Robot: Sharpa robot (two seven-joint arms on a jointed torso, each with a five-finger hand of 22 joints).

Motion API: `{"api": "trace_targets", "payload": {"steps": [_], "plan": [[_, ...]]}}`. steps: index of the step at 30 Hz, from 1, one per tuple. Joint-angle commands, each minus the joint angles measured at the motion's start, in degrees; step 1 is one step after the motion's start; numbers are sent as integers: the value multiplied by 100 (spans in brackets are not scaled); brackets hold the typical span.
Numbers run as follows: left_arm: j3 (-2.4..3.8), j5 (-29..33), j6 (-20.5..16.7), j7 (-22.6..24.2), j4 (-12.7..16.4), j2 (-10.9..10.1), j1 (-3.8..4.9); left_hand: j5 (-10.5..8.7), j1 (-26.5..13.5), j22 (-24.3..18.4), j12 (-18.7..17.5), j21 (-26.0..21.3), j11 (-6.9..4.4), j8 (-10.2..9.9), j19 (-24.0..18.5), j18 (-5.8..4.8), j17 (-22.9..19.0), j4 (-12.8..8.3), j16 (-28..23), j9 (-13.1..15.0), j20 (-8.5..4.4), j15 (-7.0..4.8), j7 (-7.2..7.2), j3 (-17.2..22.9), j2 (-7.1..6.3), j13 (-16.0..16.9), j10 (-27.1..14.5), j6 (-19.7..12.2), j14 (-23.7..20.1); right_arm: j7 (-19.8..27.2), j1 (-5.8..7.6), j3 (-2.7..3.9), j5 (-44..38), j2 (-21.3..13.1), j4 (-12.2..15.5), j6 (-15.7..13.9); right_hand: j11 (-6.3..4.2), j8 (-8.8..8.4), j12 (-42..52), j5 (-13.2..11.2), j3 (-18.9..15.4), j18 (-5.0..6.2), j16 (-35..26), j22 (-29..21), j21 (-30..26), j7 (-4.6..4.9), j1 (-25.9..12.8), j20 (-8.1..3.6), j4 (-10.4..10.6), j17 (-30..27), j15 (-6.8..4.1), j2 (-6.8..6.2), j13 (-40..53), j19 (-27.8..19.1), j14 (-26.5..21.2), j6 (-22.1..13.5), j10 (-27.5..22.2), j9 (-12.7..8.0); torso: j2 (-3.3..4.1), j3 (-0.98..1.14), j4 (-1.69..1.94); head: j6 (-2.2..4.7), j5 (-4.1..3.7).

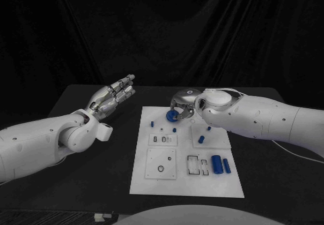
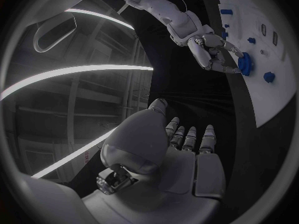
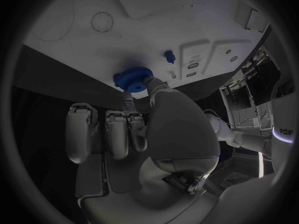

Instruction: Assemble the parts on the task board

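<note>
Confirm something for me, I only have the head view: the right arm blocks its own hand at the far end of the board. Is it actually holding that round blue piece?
Observer: Yes. In the right wrist view the right hand pinches the blue gear between its fingertips, at the edge of the white board.
Operator: Is the gear seated on the board or lifted?
Observer: Lifted. The right wrist view shows the gear edge-on clear of the board's surface, with the fingers wrapped over it.
Operator: Left hand carrying anything?
Observer: No. In its own wrist view the left hand has its fingers straight and nothing in the palm, off the board.
</note>
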Motion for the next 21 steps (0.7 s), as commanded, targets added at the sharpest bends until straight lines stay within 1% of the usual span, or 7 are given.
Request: {"api": "trace_targets", "payload": {"steps": [1, 4, 7, 13, 15, 16, 21], "plan": [[6, 8, 57, 68, 6, 14, -5, 36, 44, 8, -15, 25, 50, 22, 6, 103, -9, -34, -21, 7, 49, 52, 13, -10, 7, -7, -4, -14, -2, -5, -27, -9, -36, 13, -15, 187, -2, -147, 20, -107, 30, 48, 17, 1203, -68, 47, -60, -7, 19, 1508, 23, -2, 1509, 50, 600, -213, 607, -40, -1, -1, -4, -2, 6], [6, 8, 56, 69, 2, 15, -5, 38, 47, 7, -15, 24, 60, 22, 5, 103, -9, -45, -21, 6, 54, 57, 14, -3, 2, -8, -5, -18, -2, 13, -37, -9, -36, 20, -19, 233, 6, -207, 20, -220, 31, 52, 17, 1197, -87, 54, -73, 4, 21, 1508, 35, 3, 1509, 39, 600, -276, 607, -79, -1, -1, -4, -3, 4], [6, 8, 55, 70, -3, 15, -5, 38, 47, 7, -15, 24, 60, 22, 5, 103, -9, -45, -21, 6, 54, 57, 14, -3, 2, -8, -5, -18, -2, 29, -47, -9, -36, 27, -25, 265, 6, -224, 20, -246, 34, 57, 17, 1191, -106, 48, -70, 7, 17, 1508, 36, 7, 1509, 27, 600, -295, 607, -90, 0, 0, -2, -8, 3], [6, 8, 58, 71, -8, 16, -5, 38, 47, 7, -15, 24, 60, 22, 5, 103, -9, -45, -21, 6, 54, 57, 14, -3, 2, -8, -5, -18, -2, 54, -65, -9, -36, 43, -45, 330, -7, -383, 20, -371, 31, 68, 17, 1177, -157, 32, -84, 7, 3, 1508, 27, 16, 1509, -4, 600, -562, 607, -221, -1, 1, -5, -15, 8], [6, 8, 58, 72, -9, 17, -5, 40, 48, 8, -16, 25, 62, 22, 6, 103, -9, -49, -21, 6, 56, 57, 16, 2, 3, -8, -6, -18, -2, 57, -68, -9, -36, 44, -51, 347, -14, -392, 20, -443, 19, 75, 17, 1169, -186, 15, -100, 4, 1, 1508, 21, 20, 1509, -21, 600, -669, 607, -282, -1, 0, -6, -20, 9], [6, 8, 58, 72, -10, 17, -5, 41, 49, 8, -16, 25, 62, 22, 6, 103, -9, -50, -21, 6, 56, 57, 17, 2, 3, -8, -6, -18, -2, 58, -69, -9, -36, 44, -53, 350, -19, -388, 20, -590, 2, 80, 17, 1162, -212, 17, -116, -2, -1, 1508, 15, 27, 1509, -35, 600, -759, 607, -343, -1, 0, -6, -20, 9], [6, 8, 60, 71, -17, 19, -5, 41, 49, 8, -16, 25, 62, 22, 6, 103, -9, -50, -21, 6, 56, 57, 17, 2, 3, -8, -6, -18, -2, 57, -72, -9, -36, 35, -56, 346, -21, -377, 20, -737, -28, 86, 17, 1154, -242, 11, -145, -3, 6, 1508, 14, 32, 1509, -52, 600, -804, 607, -404, -1, 1, -8, -33, 11]]}}
